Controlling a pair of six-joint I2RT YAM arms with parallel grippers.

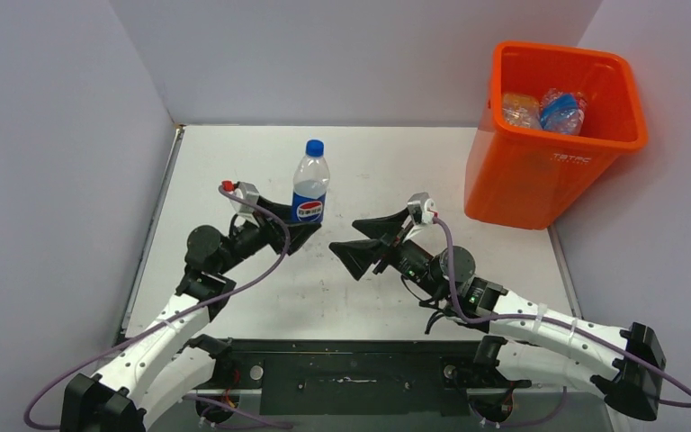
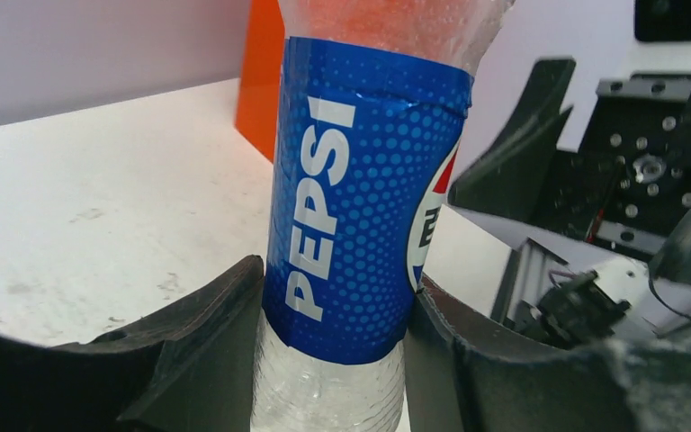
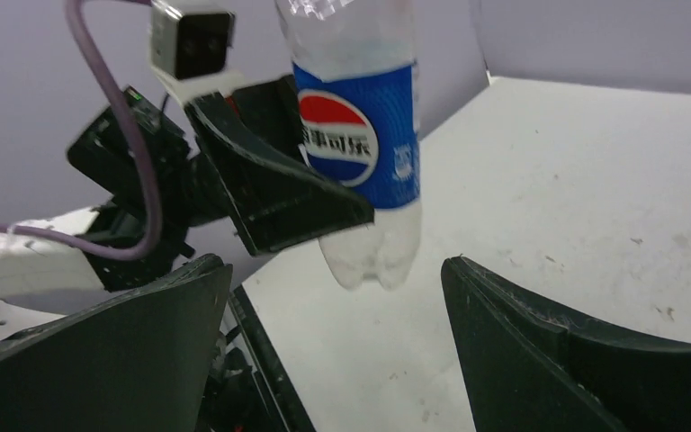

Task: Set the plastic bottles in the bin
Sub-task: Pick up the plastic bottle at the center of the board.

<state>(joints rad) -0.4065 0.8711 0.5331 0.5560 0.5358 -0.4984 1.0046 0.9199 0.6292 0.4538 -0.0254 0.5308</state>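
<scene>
A clear plastic bottle (image 1: 310,183) with a blue cap and blue Pepsi label (image 2: 360,198) is held upright well above mid table. My left gripper (image 1: 309,225) is shut on it, its two fingers pressed against the label's lower edge (image 2: 333,301). The base does not touch the table. My right gripper (image 1: 349,238) hangs open just right of the bottle with nothing between its fingers (image 3: 335,297), and it faces the bottle (image 3: 360,153). The orange bin (image 1: 540,171) stands at the far right, with two crumpled bottles (image 1: 544,110) inside.
Grey walls close in the white table (image 1: 396,162) on the left, back and right. The bin's orange side (image 2: 256,81) shows behind the held bottle. A black base plate (image 1: 351,369) runs along the near edge between the arms.
</scene>
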